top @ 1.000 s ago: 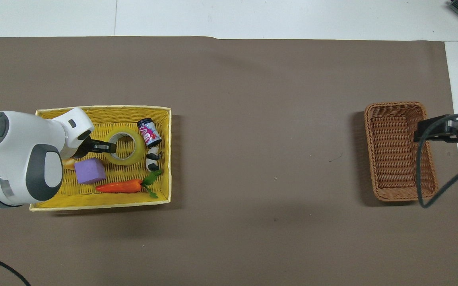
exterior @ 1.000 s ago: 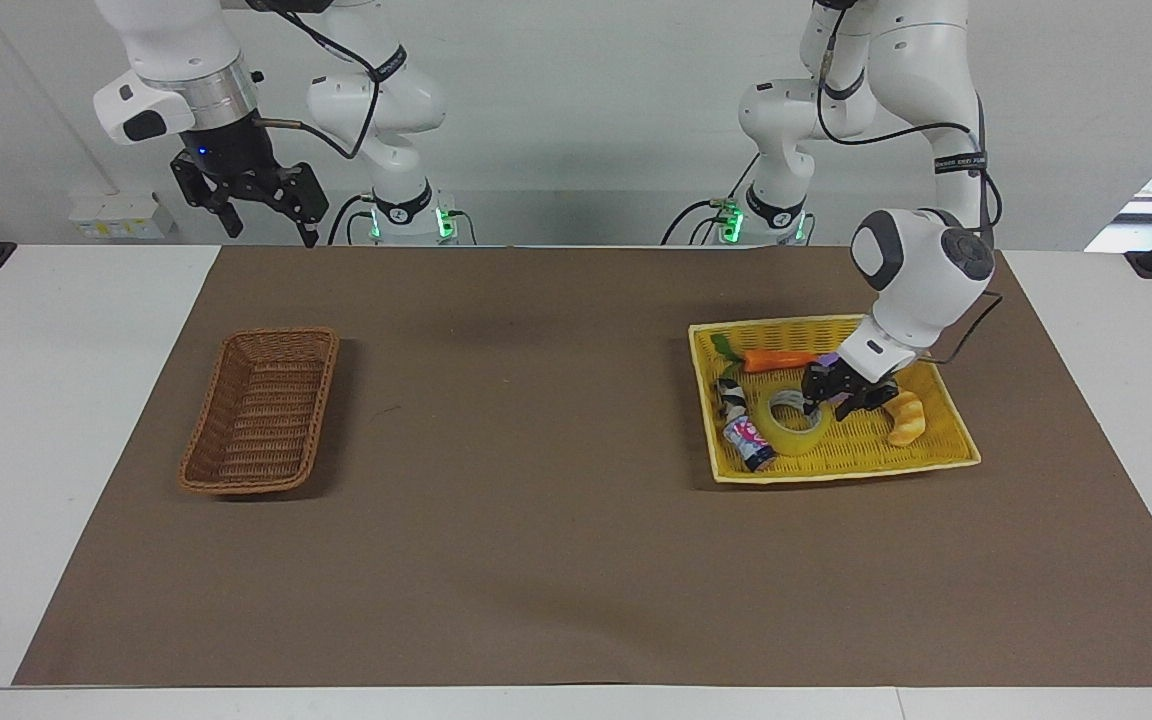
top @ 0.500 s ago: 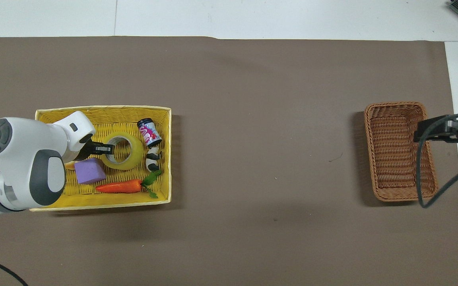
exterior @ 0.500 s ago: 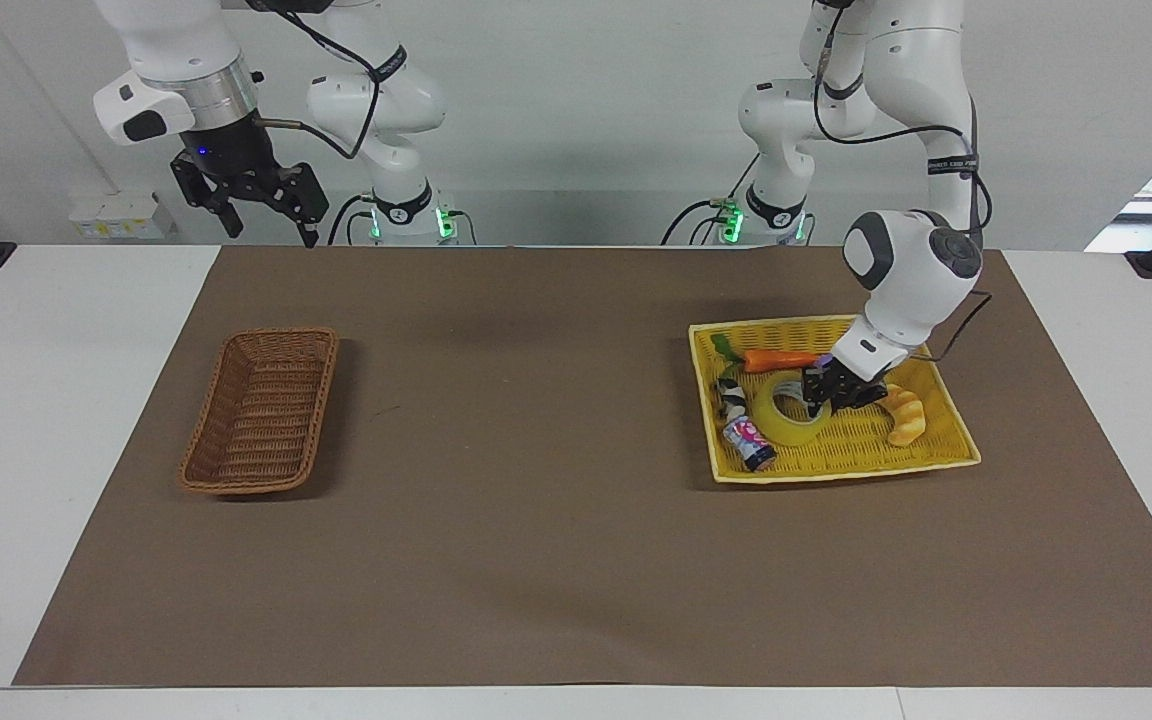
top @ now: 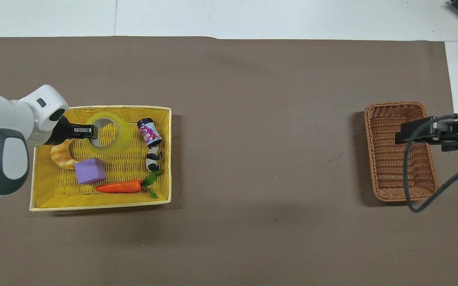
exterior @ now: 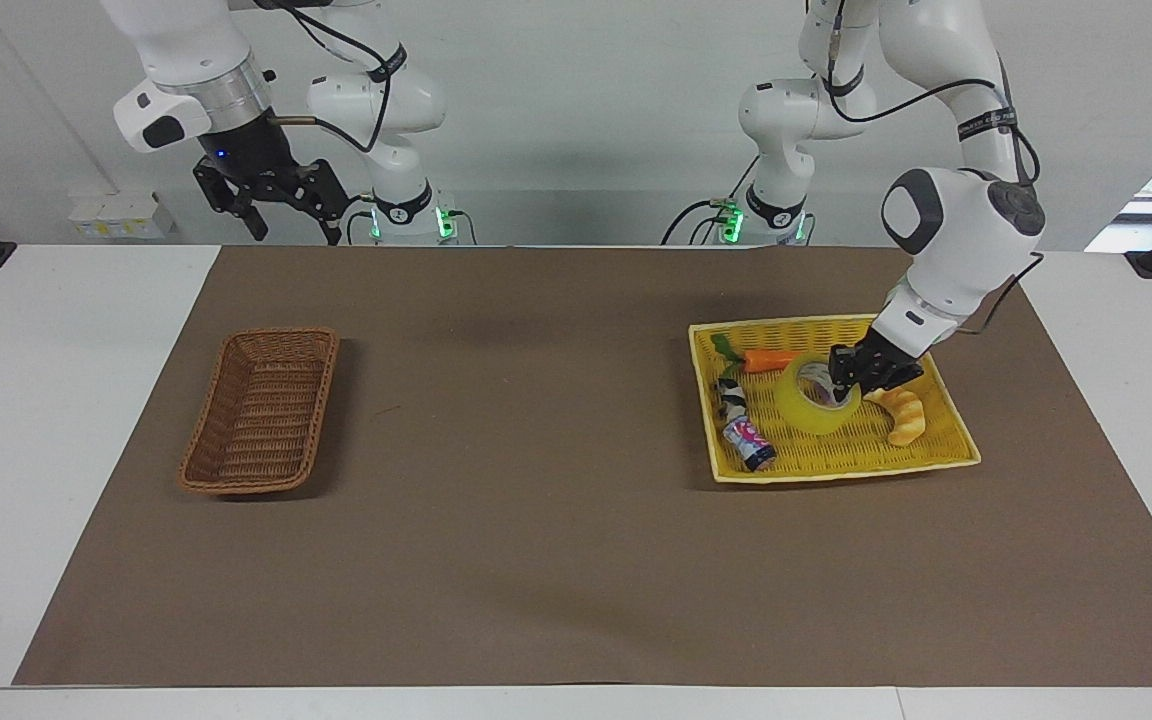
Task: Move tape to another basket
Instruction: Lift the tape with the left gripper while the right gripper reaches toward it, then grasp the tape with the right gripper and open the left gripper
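Observation:
The yellow tape roll (exterior: 808,401) (top: 107,135) hangs tilted just above the yellow woven tray (exterior: 946,447) (top: 94,198), held by its rim. My left gripper (exterior: 848,383) (top: 90,131) is shut on the tape's wall, one finger inside the core. The brown wicker basket (exterior: 258,410) (top: 400,151) stands empty at the right arm's end of the table. My right gripper (exterior: 276,205) (top: 412,135) is open and raised in the air beside the basket.
In the tray lie a purple cube (top: 89,171), a carrot (exterior: 771,359) (top: 123,186), a croissant (exterior: 902,414) (top: 63,155), a small printed can (exterior: 748,441) (top: 149,133) and a black-and-white toy (exterior: 732,394) (top: 154,155). A brown mat (exterior: 536,520) covers the table.
My left gripper has closed on the tape and lifted it off the tray floor, tilting it. The croissant now shows. My right gripper has drifted a little toward the basket.

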Controlling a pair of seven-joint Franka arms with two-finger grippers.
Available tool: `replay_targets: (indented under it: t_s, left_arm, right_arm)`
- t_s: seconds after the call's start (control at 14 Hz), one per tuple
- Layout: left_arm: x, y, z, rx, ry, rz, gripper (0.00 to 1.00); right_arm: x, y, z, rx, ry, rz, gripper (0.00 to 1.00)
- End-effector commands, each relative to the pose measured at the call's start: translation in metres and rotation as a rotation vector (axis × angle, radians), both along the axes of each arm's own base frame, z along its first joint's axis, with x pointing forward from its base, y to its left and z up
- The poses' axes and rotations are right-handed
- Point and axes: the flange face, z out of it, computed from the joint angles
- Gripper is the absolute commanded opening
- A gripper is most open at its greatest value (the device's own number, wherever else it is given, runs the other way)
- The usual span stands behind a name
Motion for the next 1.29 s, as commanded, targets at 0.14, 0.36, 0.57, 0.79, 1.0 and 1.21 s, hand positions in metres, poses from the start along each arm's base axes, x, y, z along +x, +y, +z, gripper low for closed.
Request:
replay_targets:
  t_s: [0.14, 0.36, 0.57, 0.79, 1.0, 1.21]
  left_arm:
    - [0.004, -0.048, 0.027, -0.028, 0.023, 0.082, 0.00]
    - [-0.010, -0.118, 0.032, -0.044, 0.055, 0.129, 0.00]
    - [-0.030, -0.178, 0.038, -0.071, 0.049, 0.083, 0.00]
    - [-0.050, -0.231, 0.048, -0.203, 0.088, 0.053, 0.00]
    - [-0.071, -0.281, 0.059, -0.295, 0.045, 0.028, 0.00]
    - [-0.086, -0.313, 0.068, -0.416, 0.046, 0.049, 0.00]
  right_arm:
    - [0.001, 0.069, -0.021, 0.088, -0.049, 0.101, 1.00]
    - [0.011, 0.108, -0.040, 0.122, -0.067, 0.138, 1.00]
    - [0.015, 0.151, -0.069, 0.185, -0.010, 0.155, 1.00]
    - [0.013, 0.182, -0.105, 0.283, 0.038, 0.131, 1.00]
    - [0.005, 0.209, -0.140, 0.338, 0.016, 0.099, 1.00]
    - [0.005, 0.209, -0.144, 0.376, 0.028, 0.087, 1.00]
